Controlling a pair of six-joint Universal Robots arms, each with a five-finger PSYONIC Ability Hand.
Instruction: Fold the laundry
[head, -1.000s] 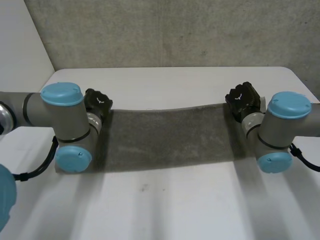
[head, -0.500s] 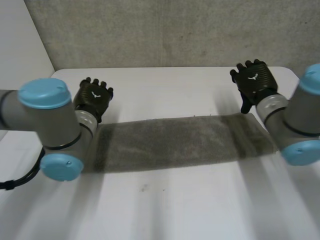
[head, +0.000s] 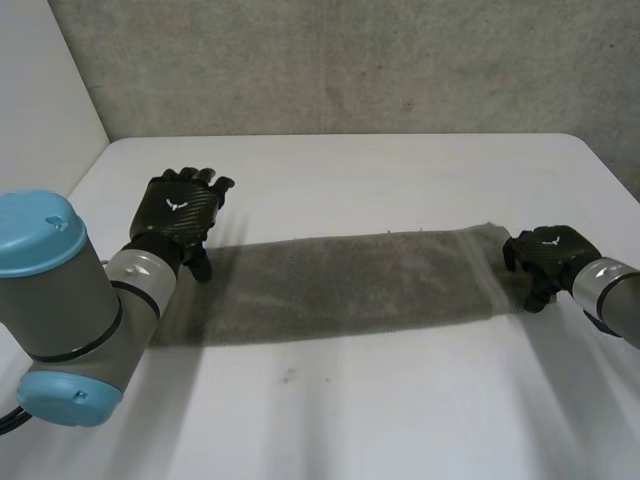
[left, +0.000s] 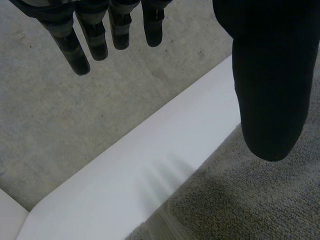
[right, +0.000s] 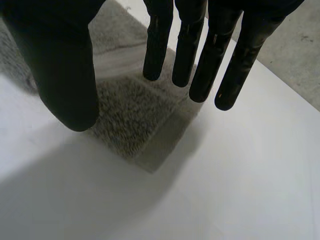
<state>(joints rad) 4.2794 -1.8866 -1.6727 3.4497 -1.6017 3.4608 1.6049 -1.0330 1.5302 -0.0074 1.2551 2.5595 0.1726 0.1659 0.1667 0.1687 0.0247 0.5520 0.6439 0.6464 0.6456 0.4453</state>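
Fingers (left: 96, 42) of left hand (head: 180, 208) and right hand (head: 548, 255) straight, apart, holding nothing, grey towel (head: 340, 285) between them

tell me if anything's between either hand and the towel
Nothing visible is in the way. The left hand is open over the grey towel's left end, thumb above the cloth. The right hand is open above the corner at its right end. The towel lies flat on the white table.

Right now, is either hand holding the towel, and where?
Nothing is held. The left hand is open at one end of the grey towel; the right hand is open over a corner at the other end.
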